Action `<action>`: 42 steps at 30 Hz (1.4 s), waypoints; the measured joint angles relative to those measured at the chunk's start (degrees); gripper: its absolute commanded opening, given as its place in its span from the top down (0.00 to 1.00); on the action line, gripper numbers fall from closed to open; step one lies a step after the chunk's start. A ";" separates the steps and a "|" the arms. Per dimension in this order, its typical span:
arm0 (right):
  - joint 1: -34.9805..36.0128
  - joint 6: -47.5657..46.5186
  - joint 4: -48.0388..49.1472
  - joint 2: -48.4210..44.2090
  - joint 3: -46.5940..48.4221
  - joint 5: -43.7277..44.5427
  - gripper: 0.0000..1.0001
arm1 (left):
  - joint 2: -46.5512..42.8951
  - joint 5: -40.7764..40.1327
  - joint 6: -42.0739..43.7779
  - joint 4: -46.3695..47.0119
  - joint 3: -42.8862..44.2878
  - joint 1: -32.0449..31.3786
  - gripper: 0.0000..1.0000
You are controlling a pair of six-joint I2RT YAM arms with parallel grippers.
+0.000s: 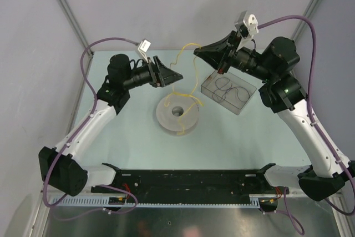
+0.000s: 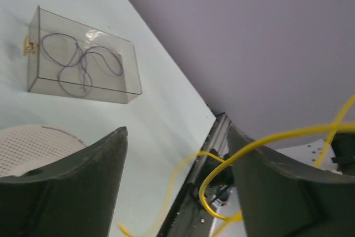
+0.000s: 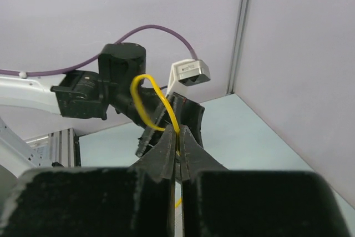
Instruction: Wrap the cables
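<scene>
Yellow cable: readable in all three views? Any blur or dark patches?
Left wrist: left fingers dark and soft up close, yellow cable crisp. Right wrist: right fingers a blurred black mass low in frame, cable pinched between them legible. Top external: even light, faint shadows, cable thin but traceable over the spool.

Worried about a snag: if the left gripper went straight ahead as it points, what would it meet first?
Most likely the yellow cable looping across just ahead of the open left gripper, though depth is unclear; the right gripper holding it lies beyond.
</scene>
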 measured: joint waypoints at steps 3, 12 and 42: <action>0.52 0.37 0.00 -0.09 -0.02 0.98 1.00 | 1.09 -1.20 -0.22 1.42 -0.92 0.02 0.63; 0.61 -8.52 -7.50 -4.39 -1.31 12.11 1.00 | -0.13 -9.03 18.27 -7.32 -1.64 -0.24 1.00; 12.07 -55.15 -3.58 -11.21 -15.85 51.56 1.00 | -12.98 -32.87 77.96 -29.35 10.43 -8.11 1.00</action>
